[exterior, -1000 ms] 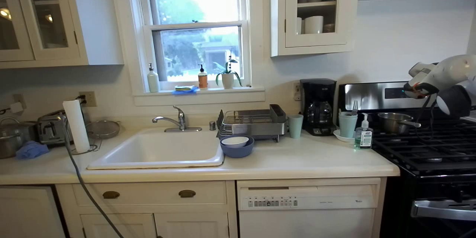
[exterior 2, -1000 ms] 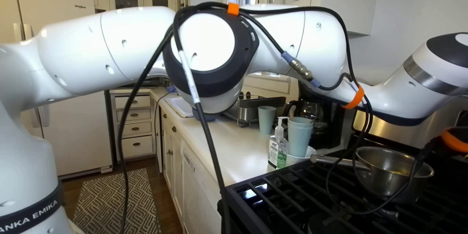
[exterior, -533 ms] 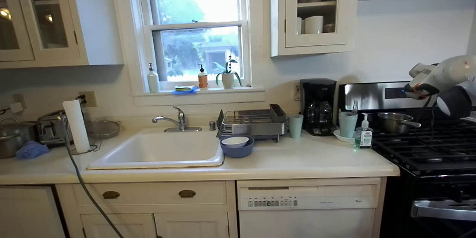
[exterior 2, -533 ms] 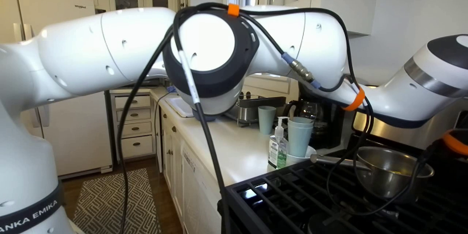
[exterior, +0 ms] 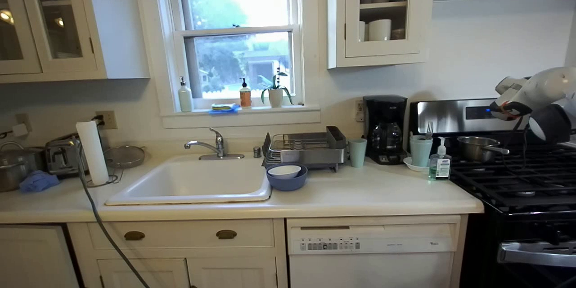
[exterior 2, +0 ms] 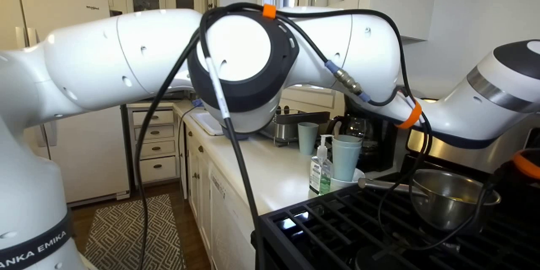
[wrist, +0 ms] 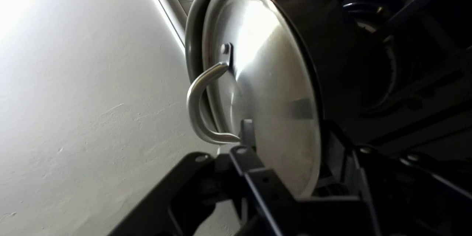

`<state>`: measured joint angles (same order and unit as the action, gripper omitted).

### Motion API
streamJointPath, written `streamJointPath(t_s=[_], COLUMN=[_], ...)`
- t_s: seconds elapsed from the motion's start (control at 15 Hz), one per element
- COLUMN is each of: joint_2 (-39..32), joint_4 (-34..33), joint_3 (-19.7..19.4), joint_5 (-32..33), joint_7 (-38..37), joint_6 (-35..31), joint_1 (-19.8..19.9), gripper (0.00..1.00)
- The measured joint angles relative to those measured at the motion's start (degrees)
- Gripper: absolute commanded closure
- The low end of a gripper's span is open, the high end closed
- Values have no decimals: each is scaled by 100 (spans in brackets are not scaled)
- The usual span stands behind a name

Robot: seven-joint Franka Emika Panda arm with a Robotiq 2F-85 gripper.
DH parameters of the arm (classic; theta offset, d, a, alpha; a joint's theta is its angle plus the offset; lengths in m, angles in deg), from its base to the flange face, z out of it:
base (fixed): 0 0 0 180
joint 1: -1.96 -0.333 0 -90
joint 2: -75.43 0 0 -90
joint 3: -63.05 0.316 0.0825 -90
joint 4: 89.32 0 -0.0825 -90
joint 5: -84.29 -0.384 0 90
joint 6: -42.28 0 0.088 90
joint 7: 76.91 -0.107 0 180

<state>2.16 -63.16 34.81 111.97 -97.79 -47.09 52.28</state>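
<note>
Lid sits askew on the pot, wall and stove grates near it; gripper partly spread, holding nothing.

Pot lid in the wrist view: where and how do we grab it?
Likely the middle of its handle, coming from above the lid, jaws on either side of the loop's bar. The handle arches off the lid with a gap underneath, while the lid's broad, smooth face gives little to pinch.
</note>
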Motion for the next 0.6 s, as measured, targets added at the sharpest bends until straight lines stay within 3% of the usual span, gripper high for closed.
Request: streamJointPath(t_s=[0.2, 0.6], joint_2=[0, 21], joint_4=[0, -7], joint_3=[-13, -6], joint_5=[6, 6], joint_7=[0, 291], joint_6=[0, -6], joint_1=[0, -6], gripper=[1, 0])
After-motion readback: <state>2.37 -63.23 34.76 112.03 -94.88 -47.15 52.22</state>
